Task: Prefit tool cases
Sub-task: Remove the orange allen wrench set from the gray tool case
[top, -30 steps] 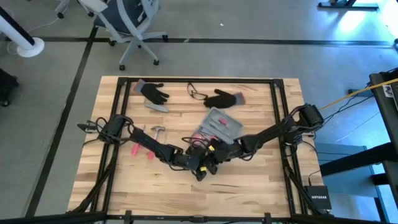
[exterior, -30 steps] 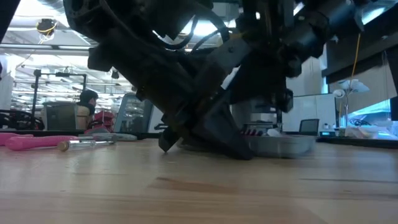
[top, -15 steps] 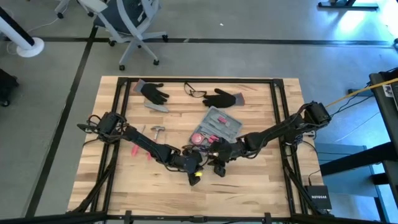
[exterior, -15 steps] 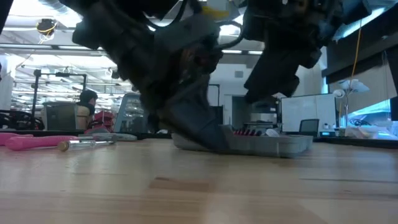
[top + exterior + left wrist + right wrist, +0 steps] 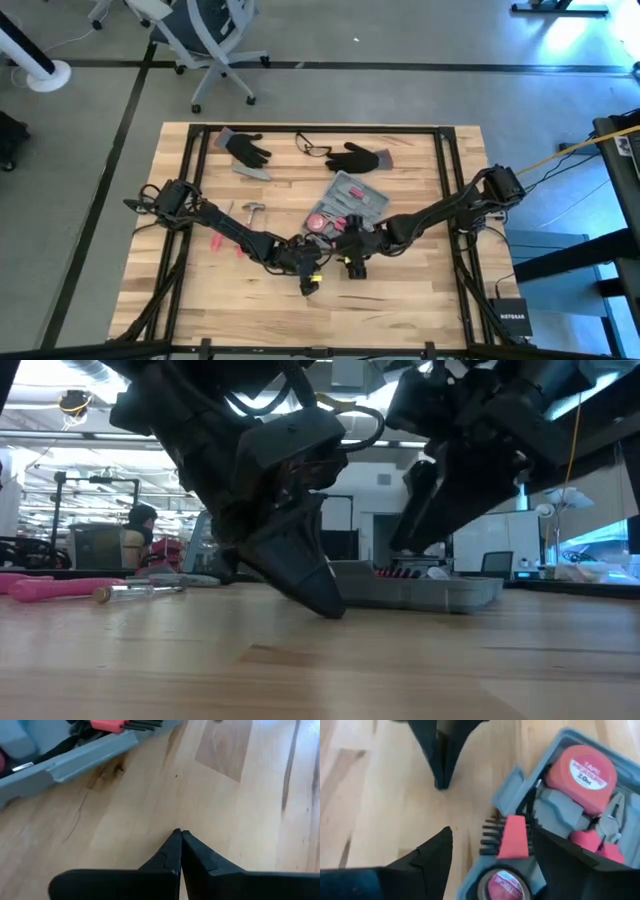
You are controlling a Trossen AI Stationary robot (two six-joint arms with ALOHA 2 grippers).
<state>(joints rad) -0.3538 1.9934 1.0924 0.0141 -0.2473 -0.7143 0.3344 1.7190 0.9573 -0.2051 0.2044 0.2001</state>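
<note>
while right hand (image 5: 490,855) gapes, tool case (image 5: 560,810) just beside its fingers, untouched

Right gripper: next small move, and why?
Probably move in and close on the red-and-black hex key set between its fingers. The right gripper hangs open at the corner of the open grey-blue plastic tool case, holding nothing; the shut left gripper points at bare wood beside it.
</note>
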